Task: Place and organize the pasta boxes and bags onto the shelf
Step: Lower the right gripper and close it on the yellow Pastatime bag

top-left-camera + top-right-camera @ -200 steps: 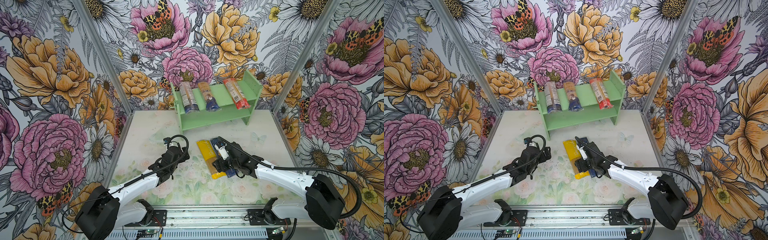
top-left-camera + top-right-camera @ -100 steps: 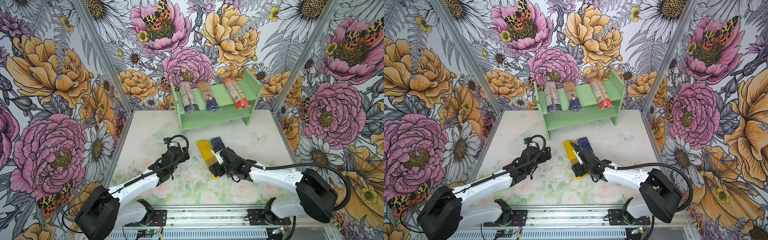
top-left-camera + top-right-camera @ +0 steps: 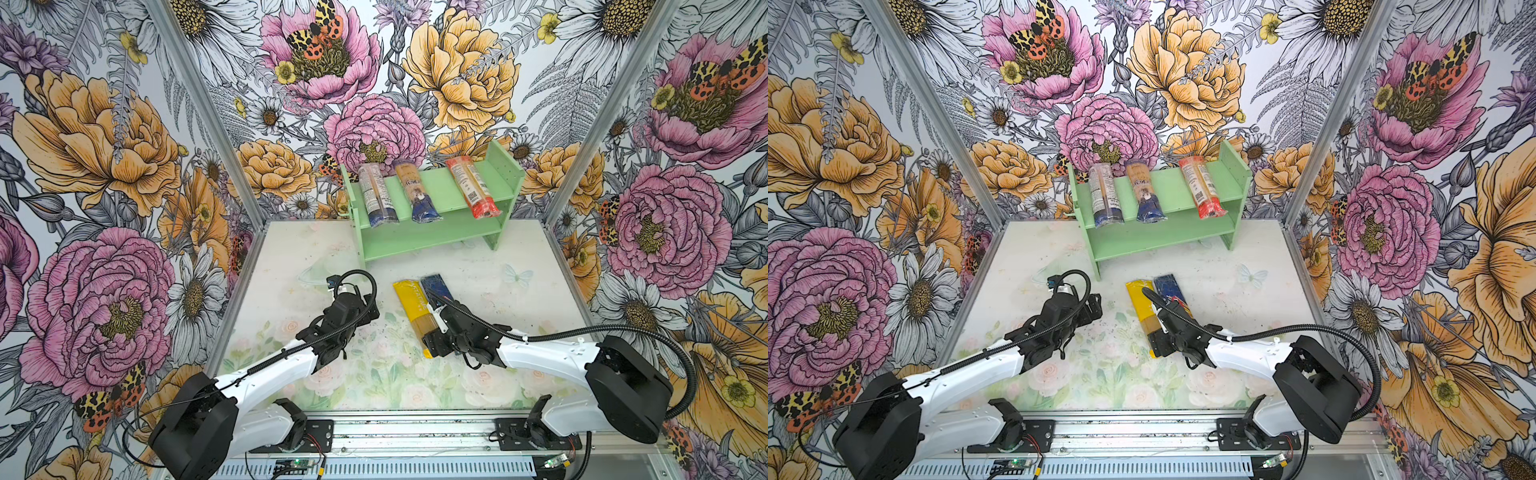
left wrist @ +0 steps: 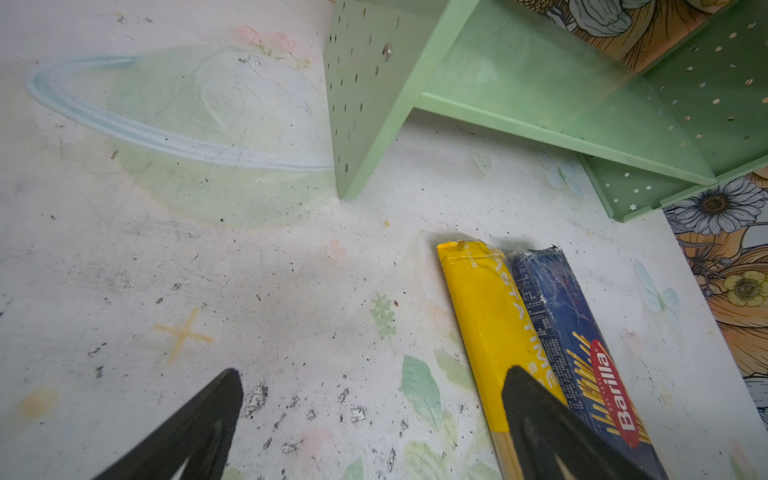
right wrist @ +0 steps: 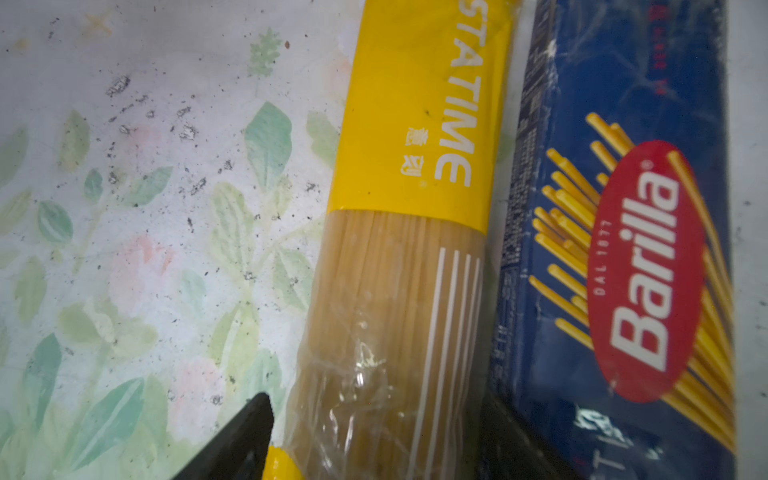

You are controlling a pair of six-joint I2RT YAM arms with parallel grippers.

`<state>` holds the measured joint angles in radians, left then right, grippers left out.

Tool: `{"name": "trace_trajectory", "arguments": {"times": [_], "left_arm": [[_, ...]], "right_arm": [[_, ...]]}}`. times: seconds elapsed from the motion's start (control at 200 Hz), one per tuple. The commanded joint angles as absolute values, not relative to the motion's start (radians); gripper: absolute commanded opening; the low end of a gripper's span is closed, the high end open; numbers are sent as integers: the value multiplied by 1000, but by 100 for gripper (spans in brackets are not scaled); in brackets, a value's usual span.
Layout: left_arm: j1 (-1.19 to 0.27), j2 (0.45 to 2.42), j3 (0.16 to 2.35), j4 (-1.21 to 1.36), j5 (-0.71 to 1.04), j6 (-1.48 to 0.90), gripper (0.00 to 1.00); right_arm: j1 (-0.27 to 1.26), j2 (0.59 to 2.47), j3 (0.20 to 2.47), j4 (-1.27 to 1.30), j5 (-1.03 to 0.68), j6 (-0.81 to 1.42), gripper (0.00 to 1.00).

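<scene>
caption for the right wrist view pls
Right gripper open astride the yellow bag, Barilla box lying alongside on the table

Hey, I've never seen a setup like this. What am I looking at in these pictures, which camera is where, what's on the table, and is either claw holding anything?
This is a tabletop robot: a left arm and a right arm, each ending in a two-finger gripper. Both top views look down on the whole booth, like two eyes side by side. The other two pictures come from a camera on each wrist, looking along the fingers. At the back stands a green shelf with three pasta bags on its upper tier. On the table lie a yellow bag and a blue box, side by side. The left gripper is open above bare table, holding nothing. The right gripper is open too, its fingers straddling the yellow bag, not closed on it.
</scene>
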<state>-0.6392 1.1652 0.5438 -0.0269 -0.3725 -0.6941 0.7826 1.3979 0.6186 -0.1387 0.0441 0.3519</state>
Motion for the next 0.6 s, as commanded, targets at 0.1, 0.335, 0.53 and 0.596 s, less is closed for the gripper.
{"name": "trace_trajectory", "arguments": {"times": [0.1,0.335,0.53,0.596], "left_arm": [[-644,1181,558,-46,-335,-706,99],[-644,1167,542,-43,-333,-734,99],[-647,1125,546,-57,-358,-749,99],[-647,1113,542,-57,-365,-752,99]], "right_arm": [[788,1423,579,-69,86,394,81],[823,1464,573,-11,62,407,82],[833,1518,610,0,51,403,84],[834,1540,621,0,64,405,84]]}}
